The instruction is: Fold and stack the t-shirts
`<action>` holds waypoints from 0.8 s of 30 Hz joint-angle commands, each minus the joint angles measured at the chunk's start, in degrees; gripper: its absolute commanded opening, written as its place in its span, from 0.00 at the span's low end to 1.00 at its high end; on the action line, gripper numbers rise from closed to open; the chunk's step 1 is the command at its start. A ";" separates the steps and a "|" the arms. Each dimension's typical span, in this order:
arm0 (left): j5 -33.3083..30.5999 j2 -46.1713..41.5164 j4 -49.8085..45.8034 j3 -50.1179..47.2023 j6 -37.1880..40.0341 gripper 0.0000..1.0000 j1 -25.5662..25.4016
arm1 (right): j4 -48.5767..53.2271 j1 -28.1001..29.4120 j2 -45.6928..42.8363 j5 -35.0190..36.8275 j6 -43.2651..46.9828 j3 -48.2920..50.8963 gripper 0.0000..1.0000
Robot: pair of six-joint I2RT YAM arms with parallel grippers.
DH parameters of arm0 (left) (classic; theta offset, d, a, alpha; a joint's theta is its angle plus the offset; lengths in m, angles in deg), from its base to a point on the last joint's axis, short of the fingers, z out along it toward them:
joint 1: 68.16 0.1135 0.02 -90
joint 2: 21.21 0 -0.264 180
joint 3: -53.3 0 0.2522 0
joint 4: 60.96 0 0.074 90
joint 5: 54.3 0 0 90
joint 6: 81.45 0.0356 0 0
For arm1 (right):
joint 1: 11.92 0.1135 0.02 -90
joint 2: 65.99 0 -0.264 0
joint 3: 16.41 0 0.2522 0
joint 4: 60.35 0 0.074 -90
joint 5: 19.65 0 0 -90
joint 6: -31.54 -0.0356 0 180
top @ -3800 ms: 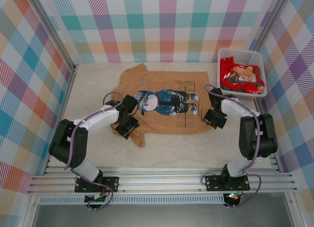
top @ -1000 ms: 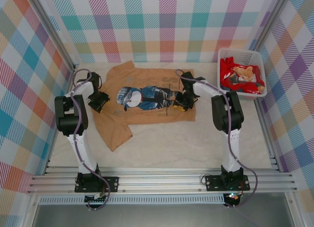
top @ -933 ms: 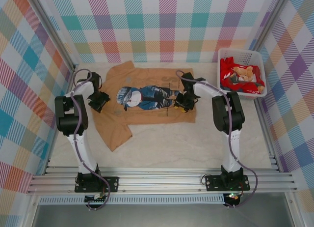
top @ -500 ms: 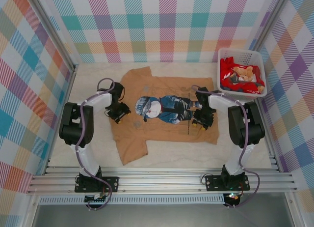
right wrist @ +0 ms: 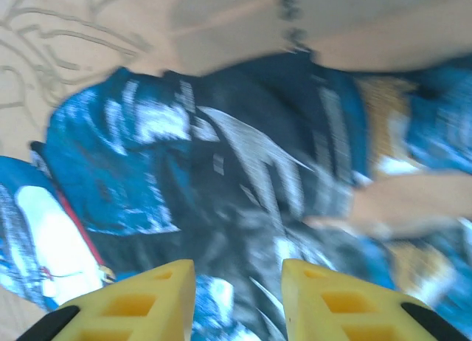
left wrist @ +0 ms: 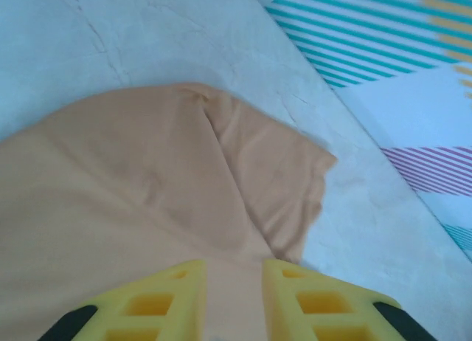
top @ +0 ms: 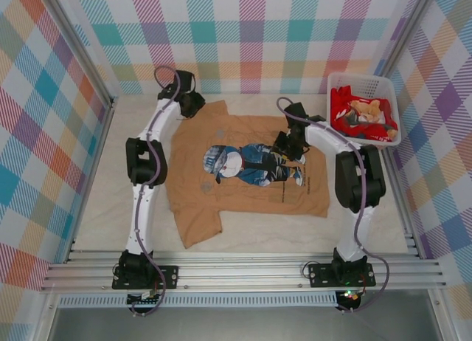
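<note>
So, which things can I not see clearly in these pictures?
Clothes in the basket: top external view, piled and small, so their number is unclear.
Print on the tan t-shirt: right wrist view, blurred.
Left gripper: left wrist view, the bottom edge cuts its fingers; whether it touches the t-shirt is unclear.

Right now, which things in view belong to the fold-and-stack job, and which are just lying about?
Belongs to the job:
tan-brown cartoon-print t-shirt, spread flat
red t-shirt, bunched in the basket
tan teddy bear on it

Just lying about:
white lattice basket
</note>
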 commanded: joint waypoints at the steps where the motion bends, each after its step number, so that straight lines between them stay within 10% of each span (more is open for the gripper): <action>1: 1.17 5.94 -3.09 6.23 -0.26 0.26 -0.11 | 0.14 0.45 4.70 -7.98 0.54 -4.01 0.34; 15: -0.75 -13.06 2.04 -34.74 -1.56 0.22 1.40 | 11.04 2.45 9.86 -1.47 -0.26 -0.98 0.28; 24: -2.24 -21.27 -6.72 -34.94 -0.73 0.25 0.34 | 10.15 3.53 1.19 4.01 1.11 8.18 0.27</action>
